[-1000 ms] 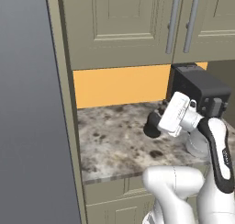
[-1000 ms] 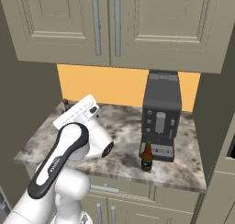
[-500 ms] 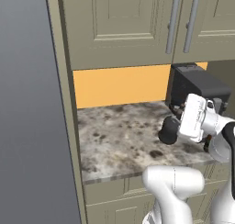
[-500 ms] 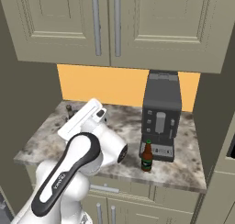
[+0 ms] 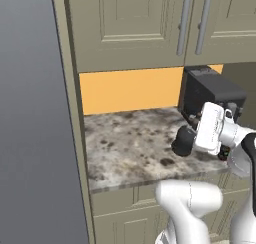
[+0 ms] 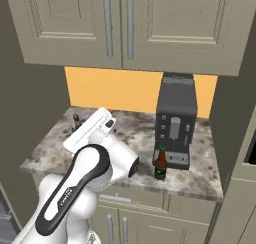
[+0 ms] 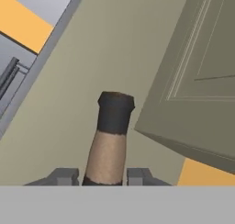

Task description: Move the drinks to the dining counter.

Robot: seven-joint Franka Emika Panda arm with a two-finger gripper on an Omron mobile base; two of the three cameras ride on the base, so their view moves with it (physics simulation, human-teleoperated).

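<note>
Holding a bottle (image 7: pixel 110 140) by its neck between the two fingertips (image 7: pixel 62 176), our end effector (image 7: pixel 102 177) seems clenched on one of the drinks: the hand view has the tan neck with its dark top rising from between the tips, which sit tight on either side. We cannot make out the bottle's body there, so we judge the grip from the neck alone. The other drink, the dark bottle with the green cap (image 6: pixel 160 164), stands upright on the speckled surface (image 5: pixel 130 148), just in front of the coffee machine (image 6: pixel 176 119).

To do this step well, we should keep the bottle upright and the grip firm as the arm swings, since a narrow neck gives little to hold and could slip or pivot (slow wrist turns would help). We would carry it out and away from the wall before the base drives off toward the dining counter.

Room is tight here. The upper cabinets (image 6: pixel 120 25) hang low over the surface, and the hand view has a cabinet door close above the bottle's top. A tall grey panel (image 5: pixel 35 113) bounds the left side, the coffee machine the right. The open way out is toward us, over the front edge.
</note>
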